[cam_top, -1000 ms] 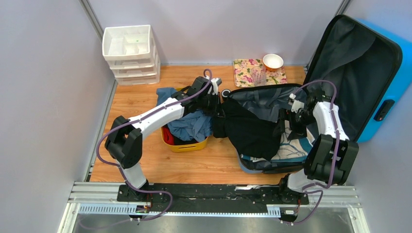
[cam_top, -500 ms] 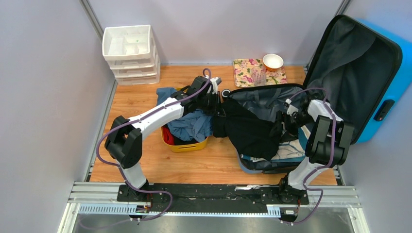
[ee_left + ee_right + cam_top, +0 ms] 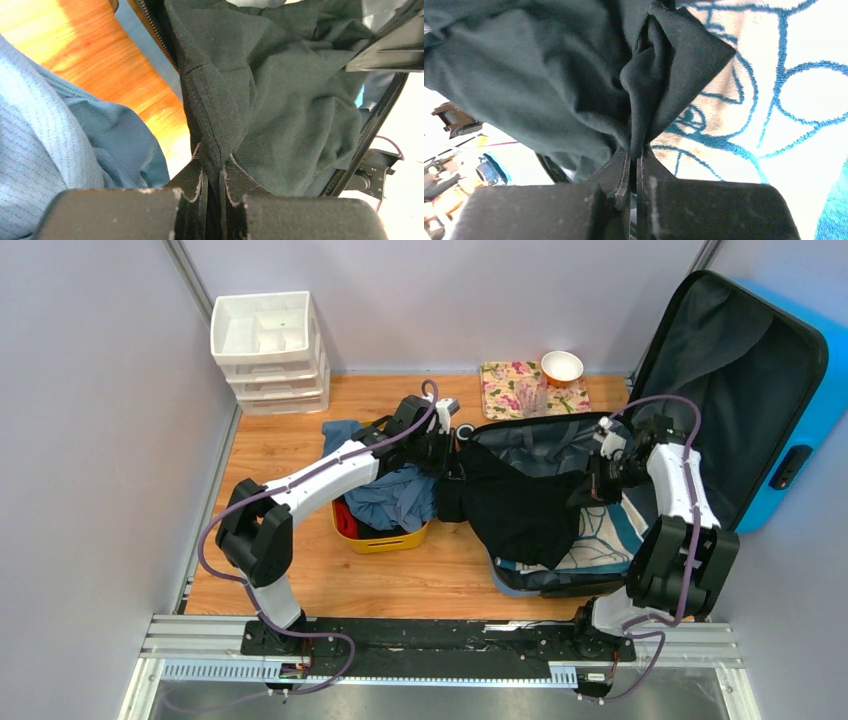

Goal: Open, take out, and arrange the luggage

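The luggage lies open at the table's three o'clock, and with the left gripper at ten and the right gripper at three each pinched tight on the black garment, an uneven lift could slip either thin fold free.

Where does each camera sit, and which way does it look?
Top camera: high behind the arms, looking down on the table, the open luggage and both arms.
Left wrist camera: on the left arm, facing along the left pincer, shut on the black garment.
Right wrist camera: on the right arm, facing along the right pincer, shut on it too.
Shared: the black garment.
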Controlling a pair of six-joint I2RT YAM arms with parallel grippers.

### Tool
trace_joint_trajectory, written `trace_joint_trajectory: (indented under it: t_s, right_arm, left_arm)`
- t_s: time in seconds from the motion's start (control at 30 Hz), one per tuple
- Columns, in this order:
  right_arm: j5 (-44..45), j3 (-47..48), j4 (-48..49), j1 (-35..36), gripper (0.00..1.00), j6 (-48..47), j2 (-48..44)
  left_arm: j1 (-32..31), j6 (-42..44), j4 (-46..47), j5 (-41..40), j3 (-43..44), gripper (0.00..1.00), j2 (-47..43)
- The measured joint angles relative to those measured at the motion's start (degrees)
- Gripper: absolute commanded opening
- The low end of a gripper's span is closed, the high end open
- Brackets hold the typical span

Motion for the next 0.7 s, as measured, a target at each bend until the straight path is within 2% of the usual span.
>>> trace_joint_trajectory:
  t_s: [0.2,0.33,0.5,0.7]
  right_arm:
    - [-3.3,6.2,-3.5,0.4,0.00,-0.9,-8.4]
    - [-4.9,10.5,-3.6,3.0,0.00,0.2,-11.9]
    - [-5.5,15.0,0.0,10.4,0.00,5.5,-14.8]
    - [-3.6,22.4,9.1,25.9,0.00,14.0,-14.6]
  left_arm:
    - [-1.4,7.3,-1.1,0.0,4.1,0.00,-0.2]
    - [-1.9,14.0,-1.3,-0.1,5.8,0.00,-3.3]
    - [0.6,18.1,-1.4,0.4,6.1,0.00,-10.0]
    - [10.1,19.8,-1.5,1.4,6.1,0.00,-18.5]
